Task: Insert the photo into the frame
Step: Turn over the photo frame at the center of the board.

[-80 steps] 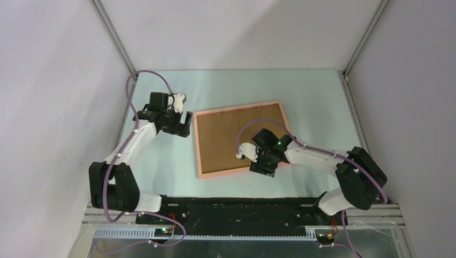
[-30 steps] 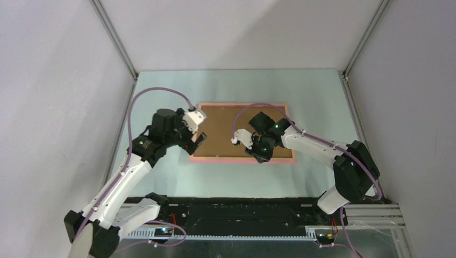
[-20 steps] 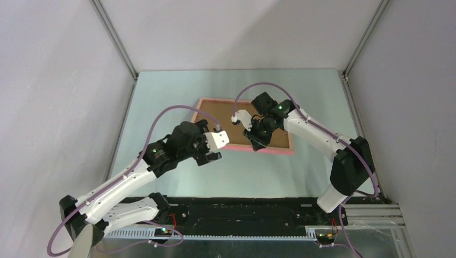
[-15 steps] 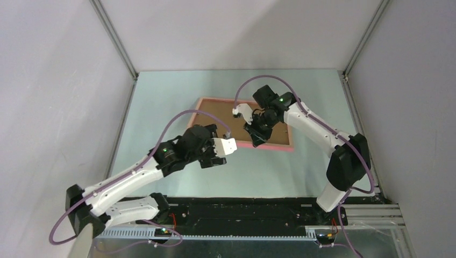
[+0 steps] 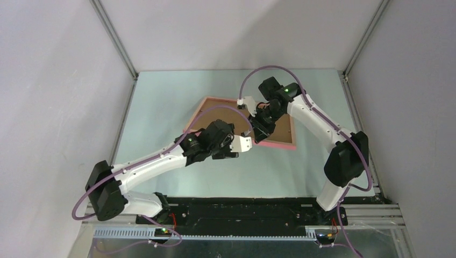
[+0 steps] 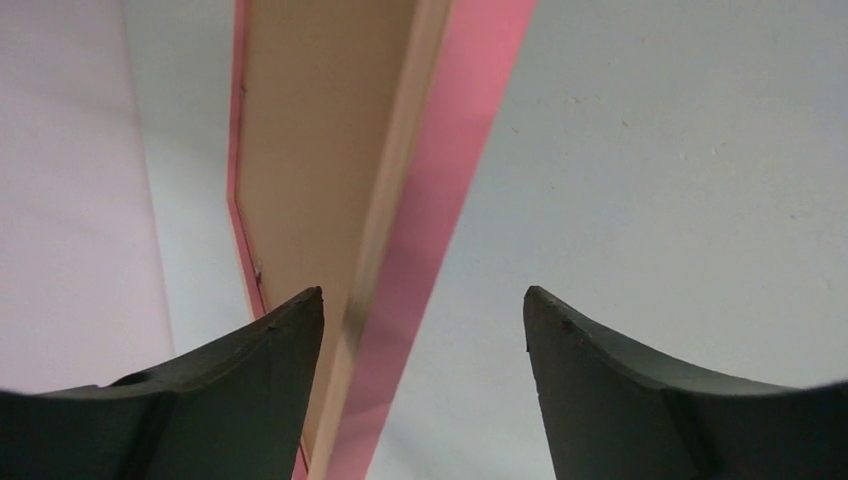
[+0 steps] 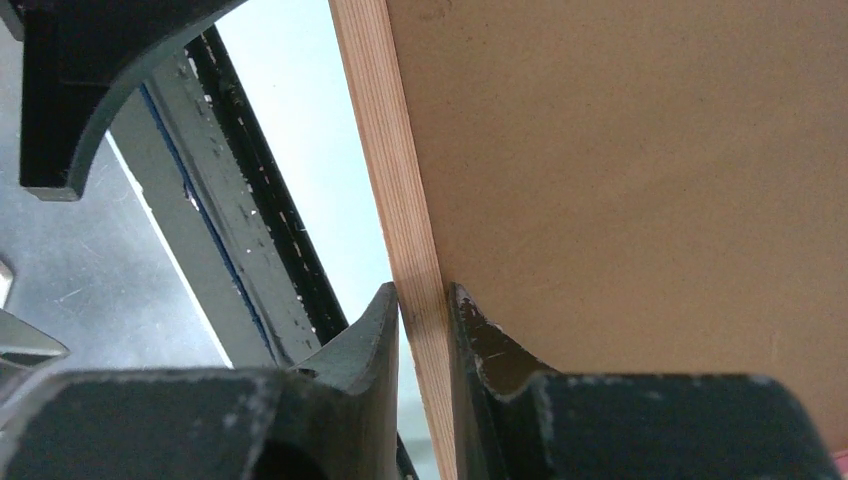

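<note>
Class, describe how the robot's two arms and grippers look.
Both the left arm and right arm have white links with bulky black joints, each with a small green light. A purple cable loops along each. The left gripper and right gripper have dark, curved, tapering fingers.

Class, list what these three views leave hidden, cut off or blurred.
1. The photo: in no view; only the brown backing board in the frame shows.
2. Frame's pane side: turned away from every camera.
3. Frame's near edge, top view: partly covered by the left arm.
4. Frame edge at the left claw, left wrist view: blurred, contact unclear.
</note>
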`<move>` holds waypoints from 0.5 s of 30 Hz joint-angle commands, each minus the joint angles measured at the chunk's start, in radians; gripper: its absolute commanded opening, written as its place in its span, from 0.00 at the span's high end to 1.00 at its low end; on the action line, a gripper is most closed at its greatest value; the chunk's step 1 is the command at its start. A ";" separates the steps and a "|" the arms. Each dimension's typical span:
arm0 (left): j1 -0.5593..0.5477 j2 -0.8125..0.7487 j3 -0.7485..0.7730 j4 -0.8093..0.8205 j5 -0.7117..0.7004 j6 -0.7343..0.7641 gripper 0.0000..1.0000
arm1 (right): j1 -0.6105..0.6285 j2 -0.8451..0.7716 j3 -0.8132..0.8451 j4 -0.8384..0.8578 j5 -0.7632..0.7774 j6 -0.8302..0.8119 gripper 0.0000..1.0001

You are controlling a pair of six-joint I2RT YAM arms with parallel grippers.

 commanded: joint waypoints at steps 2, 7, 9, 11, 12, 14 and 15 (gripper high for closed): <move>-0.012 0.040 0.072 0.034 -0.021 0.025 0.26 | -0.027 -0.023 0.058 -0.055 -0.065 0.019 1.00; -0.018 0.079 0.097 0.033 -0.022 0.022 0.36 | -0.037 -0.026 0.053 -0.062 -0.073 0.012 1.00; -0.019 0.090 0.108 0.033 -0.017 0.024 0.39 | -0.039 -0.025 0.053 -0.065 -0.079 0.009 1.00; -0.020 0.101 0.119 0.032 -0.015 0.029 0.42 | -0.041 -0.024 0.052 -0.067 -0.083 0.007 1.00; -0.021 0.105 0.126 0.032 -0.016 0.031 0.45 | -0.042 -0.026 0.053 -0.068 -0.085 0.007 1.00; -0.021 0.118 0.135 0.034 -0.016 0.035 0.51 | -0.043 -0.027 0.051 -0.072 -0.087 0.004 1.00; -0.022 0.123 0.137 0.033 -0.018 0.037 0.55 | -0.046 -0.027 0.051 -0.072 -0.087 0.003 1.00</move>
